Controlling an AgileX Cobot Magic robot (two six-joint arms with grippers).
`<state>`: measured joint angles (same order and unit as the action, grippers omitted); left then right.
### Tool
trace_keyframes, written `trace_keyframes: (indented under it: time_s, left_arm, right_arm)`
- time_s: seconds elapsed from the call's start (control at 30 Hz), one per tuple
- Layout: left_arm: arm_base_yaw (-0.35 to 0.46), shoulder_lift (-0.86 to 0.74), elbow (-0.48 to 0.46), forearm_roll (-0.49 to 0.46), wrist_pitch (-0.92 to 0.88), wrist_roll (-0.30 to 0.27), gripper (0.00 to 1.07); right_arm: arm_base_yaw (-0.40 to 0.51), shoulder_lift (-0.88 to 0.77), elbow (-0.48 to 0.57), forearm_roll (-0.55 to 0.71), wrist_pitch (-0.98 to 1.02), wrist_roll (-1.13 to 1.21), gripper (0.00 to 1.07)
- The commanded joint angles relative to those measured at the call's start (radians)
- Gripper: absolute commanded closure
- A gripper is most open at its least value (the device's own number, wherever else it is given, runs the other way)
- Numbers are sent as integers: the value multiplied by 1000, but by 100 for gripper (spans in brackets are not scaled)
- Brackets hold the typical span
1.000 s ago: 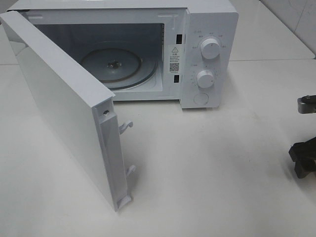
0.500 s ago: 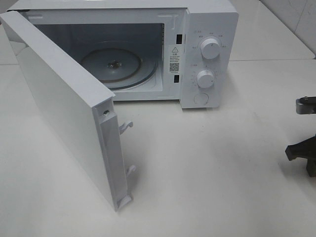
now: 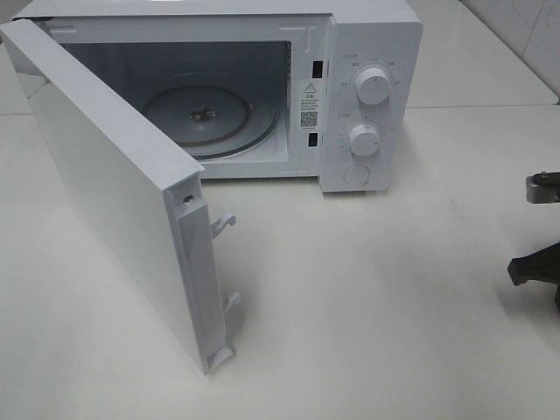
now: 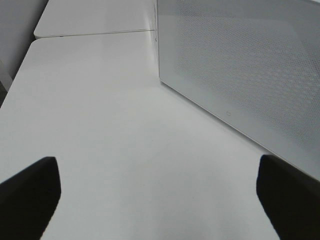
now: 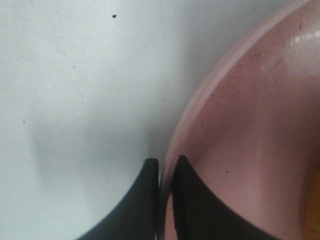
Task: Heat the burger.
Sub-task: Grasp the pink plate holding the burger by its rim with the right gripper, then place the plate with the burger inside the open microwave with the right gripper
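The right gripper [image 5: 166, 162] has its two black fingers [image 5: 145, 200] pressed almost together, and they pinch the rim of the pink plate [image 5: 240, 125]. One finger is outside the rim, over the white table [image 5: 75, 100], and the other is inside the plate. At the very edge of the right wrist view a narrow golden-brown strip shows on the plate. This is the burger [image 5: 316, 210], and the rest of it is cut off by the frame. In the high view only a dark part of this gripper appears at the right border, well apart from the microwave [image 3: 367, 52]; plate and burger are outside that picture.

The left gripper [image 4: 157, 160] has its fingers spread wide, one at each side of its view, with only table surface between them. Ahead of it and to one side stands the outer face of the microwave door [image 4: 240, 65], with its dotted pattern.

The door is swung wide open toward the front left and stands across the table on that side. Two white latch hooks [image 3: 223, 223] stick out from its free edge. The cavity holds a round glass turntable [image 3: 210, 114], lying flat. Two white knobs [image 3: 374, 86] are on the panel at the right of the cavity, one above the other.
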<state>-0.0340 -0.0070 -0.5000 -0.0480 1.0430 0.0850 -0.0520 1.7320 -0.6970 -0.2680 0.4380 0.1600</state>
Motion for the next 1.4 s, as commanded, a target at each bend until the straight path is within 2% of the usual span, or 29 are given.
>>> trace_keyframes:
  time_s: [0.03, 0.2, 0.27, 0.37, 0.8, 1.03, 1.4]
  left_arm:
    - [-4, -22, 2, 0, -3, -3, 7]
    - [-4, -22, 2, 0, -3, -3, 7]
    - [-4, -22, 2, 0, -3, -3, 7]
    - [-4, -22, 2, 0, -3, -3, 7]
    - [-4, -22, 2, 0, -3, -3, 7]
    - [-4, -22, 2, 0, -3, -3, 7]
    - [-4, -22, 2, 0, -3, -3, 7]
  right_arm:
    - [-1, 5, -1, 2, 18, 14, 107]
    - [4, 1, -6, -45, 51, 87, 107]
    - [31, -12, -13, -136, 87, 202, 107]
    - [49, -31, -14, -188, 114, 256, 107]
    - [158, -104, -14, -336, 264, 387, 107]
    - [201, -149, -12, -366, 325, 410, 107]
    - [334, -213, -11, -369, 441, 410, 107]
